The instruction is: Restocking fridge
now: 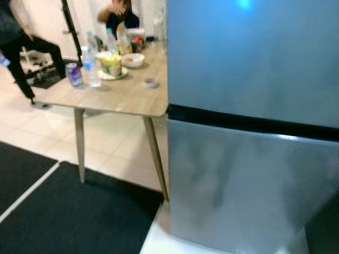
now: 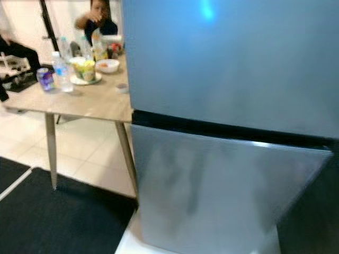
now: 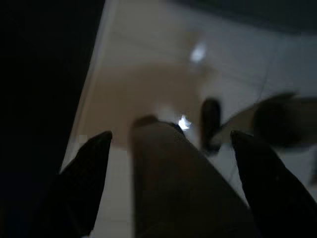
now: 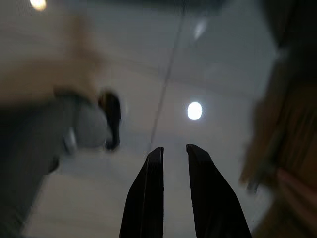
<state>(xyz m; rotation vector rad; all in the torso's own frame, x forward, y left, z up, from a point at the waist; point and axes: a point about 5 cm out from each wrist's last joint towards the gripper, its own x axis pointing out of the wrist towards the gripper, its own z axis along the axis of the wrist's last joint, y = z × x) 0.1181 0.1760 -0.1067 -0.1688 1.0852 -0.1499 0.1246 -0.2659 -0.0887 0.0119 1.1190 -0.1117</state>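
Spread wide, the left gripper [image 3: 168, 148] hangs low at the robot's side with its fingers well apart and gripping nothing; a blurred beige shape rises between them and pale tiled floor [image 3: 148, 59] lies beyond the tips. That slack, downward pose fits an arm carried idle, and the blur suggests the robot is on the move.

Well out ahead of that gripper and above it stands a wooden table [image 1: 127, 98] bearing the likely stock: a blue can [image 1: 73, 74] at the near left corner, a clear water bottle [image 1: 90, 66] just beside it, a yellow-green cup on a plate [image 1: 110, 65], a white bowl [image 1: 132, 60] behind, and more bottles further back. A person [image 1: 119, 15] sits at the far end. These goods are grouped near the table's left edge, none within reach of either gripper.

Further right, the grey fridge [image 1: 249, 137] stands close in front, its two doors meeting at a dark seam; both look shut, which is how they would lie either ahead of loading or once it is over.

On the right, the right gripper [image 4: 173, 147] also points down at the floor, fingers drawn nearly together with a narrow slit between them and nothing clamped. Its carriage mirrors the other arm's: hanging clear of the fridge front.
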